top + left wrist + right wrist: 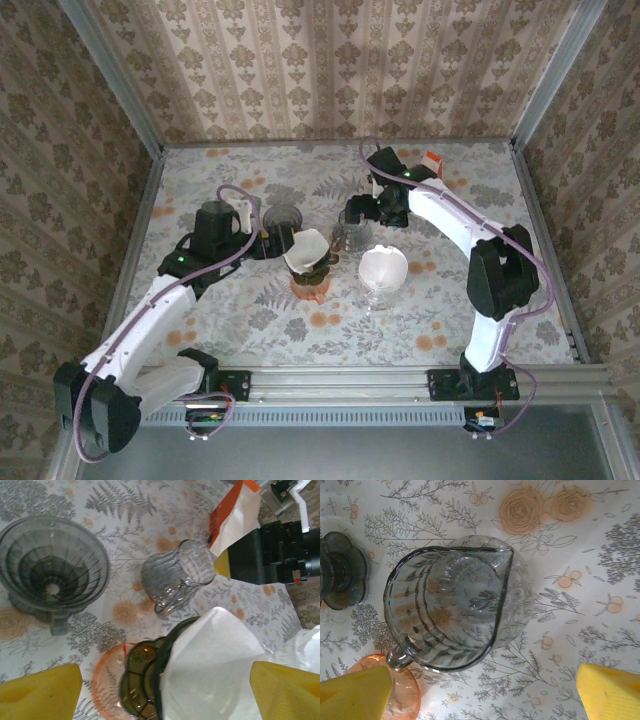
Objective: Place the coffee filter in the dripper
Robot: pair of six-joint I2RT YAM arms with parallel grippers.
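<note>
A white paper coffee filter (215, 665) sits tilted inside an olive-green glass dripper (142, 680), which stands on an orange saucer (107, 680). My left gripper (165, 672) is open, with one yellow finger on each side of the dripper and filter; the right finger (285, 690) lies close to the filter's edge. From above, the filter (307, 247) and dripper stand mid-table just right of the left gripper (272, 243). My right gripper (482, 672) is open above a ribbed clear glass pitcher (455, 610), with nothing between its fingers.
A second, grey dripper (52, 570) stands behind the left gripper. A white cone on a clear glass stand (383, 268) is right of the saucer. An orange-and-white bag (235, 515) lies by the right arm. The saucer's rim (395, 690) is beside the pitcher.
</note>
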